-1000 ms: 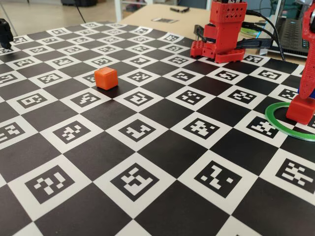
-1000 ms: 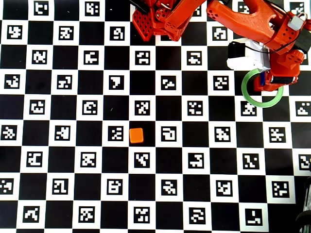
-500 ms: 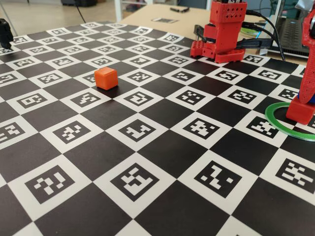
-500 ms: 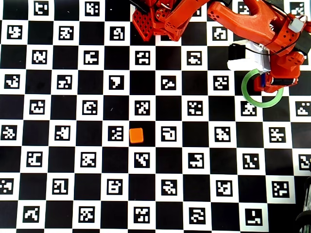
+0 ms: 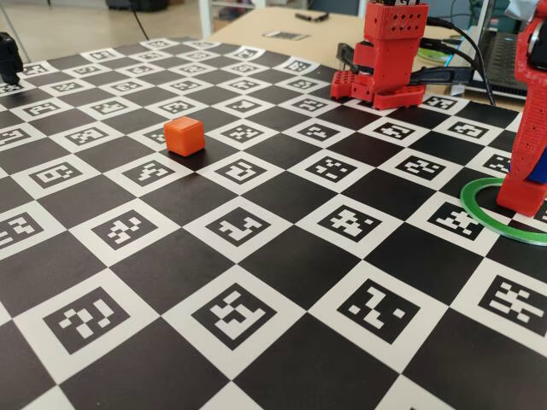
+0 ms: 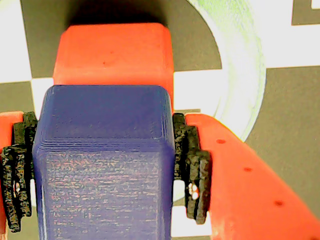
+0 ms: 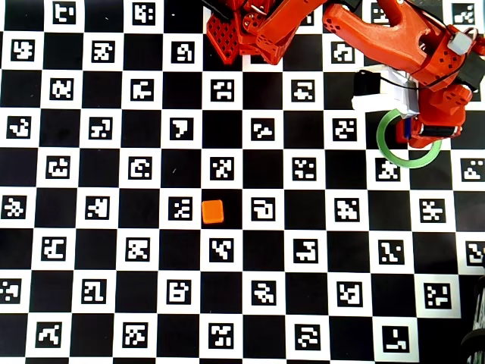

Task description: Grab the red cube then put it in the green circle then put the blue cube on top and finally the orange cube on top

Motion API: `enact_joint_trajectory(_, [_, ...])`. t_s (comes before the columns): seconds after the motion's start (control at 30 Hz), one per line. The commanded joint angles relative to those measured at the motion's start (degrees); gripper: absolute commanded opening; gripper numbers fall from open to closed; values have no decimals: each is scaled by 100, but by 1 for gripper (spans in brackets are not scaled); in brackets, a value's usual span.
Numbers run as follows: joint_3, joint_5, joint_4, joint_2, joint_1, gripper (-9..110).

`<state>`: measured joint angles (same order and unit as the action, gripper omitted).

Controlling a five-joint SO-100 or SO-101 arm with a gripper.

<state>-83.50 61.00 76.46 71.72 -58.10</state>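
Observation:
My gripper (image 6: 105, 170) is shut on the blue cube (image 6: 102, 125), with a black pad (image 6: 192, 165) pressed against each side. The red cube (image 6: 115, 55) sits directly below it, inside the green circle (image 6: 250, 75). In the fixed view the gripper (image 5: 530, 166) holds the blue cube (image 5: 538, 169) right over the red cube (image 5: 520, 196) in the green circle (image 5: 483, 213) at the right edge; I cannot tell whether the cubes touch. The orange cube (image 5: 184, 136) lies alone at the far left, and mid-board in the overhead view (image 7: 213, 211).
The arm's red base (image 5: 385, 60) stands at the board's far edge. The checkered marker board (image 5: 256, 256) covers the table. In the overhead view the arm (image 7: 379, 38) reaches over the green circle (image 7: 394, 155) at the upper right. Cables lie behind the base.

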Motion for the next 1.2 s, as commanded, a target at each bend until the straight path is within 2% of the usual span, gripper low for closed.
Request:
enact_joint_trajectory(0.0, [44, -70, 79, 132, -9, 7])
enact_joint_trajectory(0.3, [-26, -158, 79, 97, -97, 9])
enact_joint_trajectory(0.53, [-18, 35, 211, 158, -132, 30])
enact_joint_trajectory(0.7, [79, 18, 325, 272, -167, 36])
enact_joint_trajectory(0.97, [809, -360, 1222, 782, -149, 44])
enact_joint_trajectory(1.17, [1494, -1134, 1951, 1433, 378, 44])
